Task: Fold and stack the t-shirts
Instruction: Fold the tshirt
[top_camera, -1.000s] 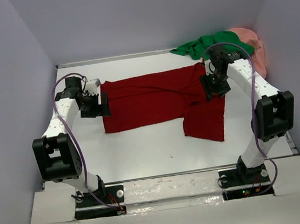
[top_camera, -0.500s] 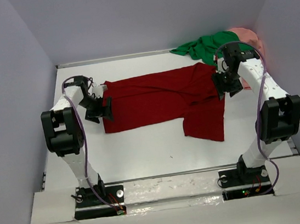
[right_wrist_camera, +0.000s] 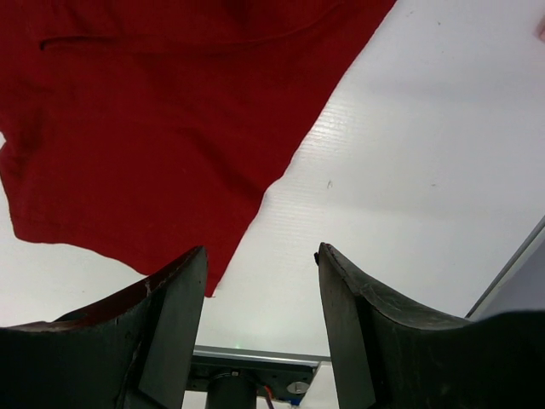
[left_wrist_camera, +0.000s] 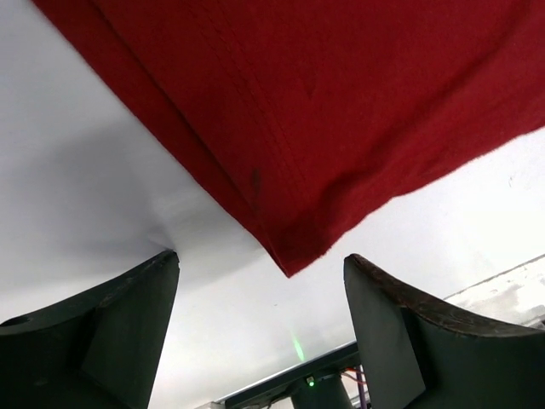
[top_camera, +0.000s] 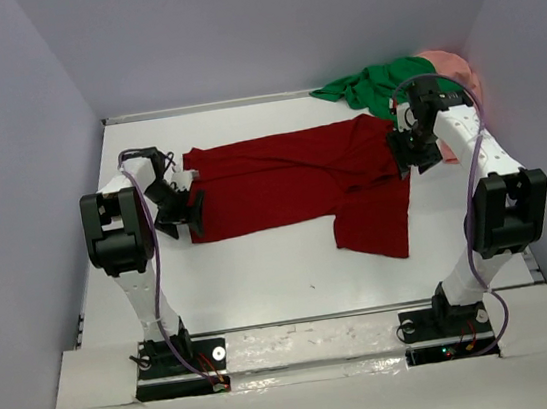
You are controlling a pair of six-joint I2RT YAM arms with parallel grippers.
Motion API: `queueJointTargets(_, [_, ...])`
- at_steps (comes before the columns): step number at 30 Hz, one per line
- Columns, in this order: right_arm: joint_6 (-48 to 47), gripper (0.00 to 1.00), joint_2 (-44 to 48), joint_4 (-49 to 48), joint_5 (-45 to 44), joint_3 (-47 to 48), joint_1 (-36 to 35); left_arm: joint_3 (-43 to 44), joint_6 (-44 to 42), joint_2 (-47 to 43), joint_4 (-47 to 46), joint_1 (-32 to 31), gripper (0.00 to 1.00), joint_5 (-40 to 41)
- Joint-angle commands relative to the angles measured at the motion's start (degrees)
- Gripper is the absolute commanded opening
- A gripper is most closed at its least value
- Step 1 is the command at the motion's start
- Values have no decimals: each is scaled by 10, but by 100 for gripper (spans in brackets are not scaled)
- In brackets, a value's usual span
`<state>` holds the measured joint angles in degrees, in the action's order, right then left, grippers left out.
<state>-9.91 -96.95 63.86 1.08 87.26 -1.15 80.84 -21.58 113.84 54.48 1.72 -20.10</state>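
Observation:
A dark red t-shirt [top_camera: 290,177] lies spread across the middle of the white table, one flap hanging toward the front at the right. Its left edge has my left gripper [top_camera: 192,211] just beside it, open; in the left wrist view a corner of the red cloth [left_wrist_camera: 294,256] points down between the fingers [left_wrist_camera: 128,324], touching neither. My right gripper [top_camera: 407,159] hovers open at the shirt's right edge; the right wrist view shows the red hem [right_wrist_camera: 213,273] by the left finger [right_wrist_camera: 170,332]. A bright green t-shirt [top_camera: 379,85] and a salmon pink one [top_camera: 459,84] lie bunched at the back right corner.
Grey walls close in the table on the left, back and right. The raised front rail [top_camera: 309,319] runs between the two arm bases [top_camera: 178,363] [top_camera: 446,323]. Bare white table [top_camera: 262,267] lies in front of the red shirt.
My left arm has drawn in and its gripper has shifted slightly down along the shirt's left edge. My right gripper has moved right, from over the cloth to its right edge.

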Motion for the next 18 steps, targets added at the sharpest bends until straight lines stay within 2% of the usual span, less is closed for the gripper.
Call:
queueJointTargets(1, [-10, 60, -6, -25, 3, 3, 6, 16, -71, -20, 91, -1, 87, -31])
queueJointTargets(10, [-9, 59, -18, -25, 3, 18, 6, 7, -101, 2, 103, -35, 82, -67])
queueJointTargets(18, [-13, 59, -14, -9, 1, 39, 6, -7, -84, 7, 78, -44, 74, -50])
